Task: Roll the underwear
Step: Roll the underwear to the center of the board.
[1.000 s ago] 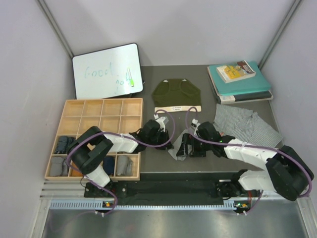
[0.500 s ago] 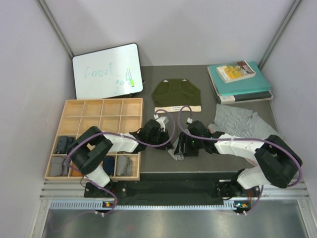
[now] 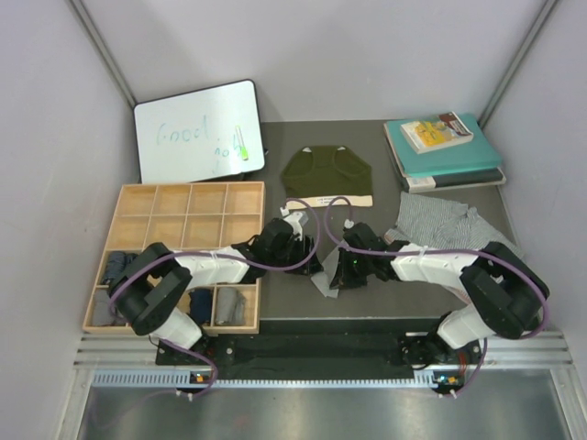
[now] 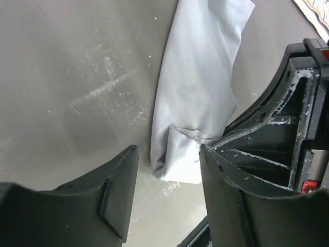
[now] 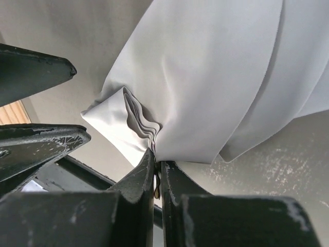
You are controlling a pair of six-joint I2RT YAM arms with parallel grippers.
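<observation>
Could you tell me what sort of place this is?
Probably a robot test cell: plain white panels enclose the table, a whiteboard sits behind, and a left arm and right arm are mounted at its edge.

Pale grey walls (image 3: 321, 55), metal corner posts (image 3: 101, 46), dark grey tabletop (image 3: 284, 300), steel ledge (image 3: 303, 412) at the near edge, even light

The left gripper (image 3: 305, 255) and right gripper (image 3: 337, 272) meet over the light grey underwear (image 3: 321, 283). The olive green underwear (image 3: 327, 172) lies flat beyond them, the patterned underwear (image 3: 451, 225) rumpled near the teal books (image 3: 449, 156).
</observation>
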